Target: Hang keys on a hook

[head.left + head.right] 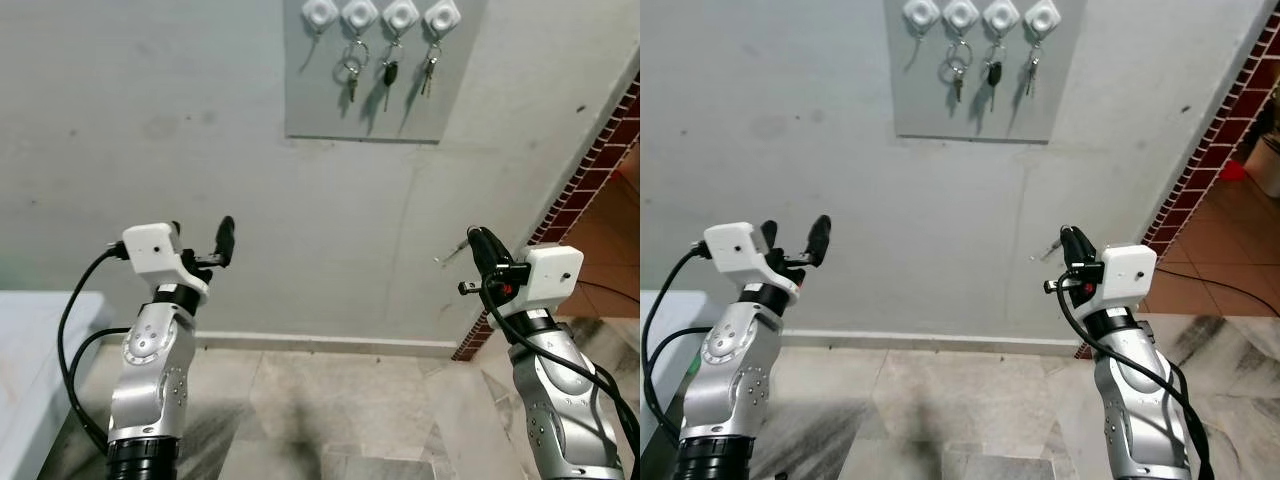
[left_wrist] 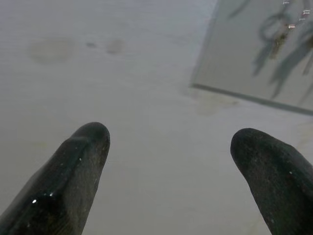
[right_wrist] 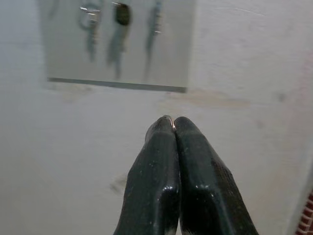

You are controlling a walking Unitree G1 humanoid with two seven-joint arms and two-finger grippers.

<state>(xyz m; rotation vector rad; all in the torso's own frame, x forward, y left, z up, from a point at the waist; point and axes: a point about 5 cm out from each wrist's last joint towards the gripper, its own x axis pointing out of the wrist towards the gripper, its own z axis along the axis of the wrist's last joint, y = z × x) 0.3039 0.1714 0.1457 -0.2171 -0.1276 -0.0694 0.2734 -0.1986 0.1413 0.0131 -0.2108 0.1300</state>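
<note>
Right pincer: your right pincer (image 1: 478, 243) is at 4 o'clock in the head view, raised toward the wall, its fingers (image 3: 161, 161) pressed tight together; a thin metal ring (image 3: 168, 119) peeks out at the tips and a small metal piece (image 1: 447, 256) sticks out beside it, so it is clenched on what looks like a key.
Left pincer: your left pincer (image 1: 215, 245) is at 8 o'clock, lifted to much the same height, released, with its two fingers (image 2: 73, 181) well apart and nothing between them.
Hook board: a grey panel (image 1: 330, 115) is on the wall at 12 o'clock, carrying four white hooks (image 1: 381, 15) in a row.
Hung keys: three key bunches (image 1: 388, 75) hang from the three hooks on the right; the leftmost hook (image 1: 319, 13) is bare.
Surroundings: you have a tiled floor (image 1: 330, 420) at 6 o'clock and a brick edge (image 1: 590, 170) at 3 o'clock.
</note>
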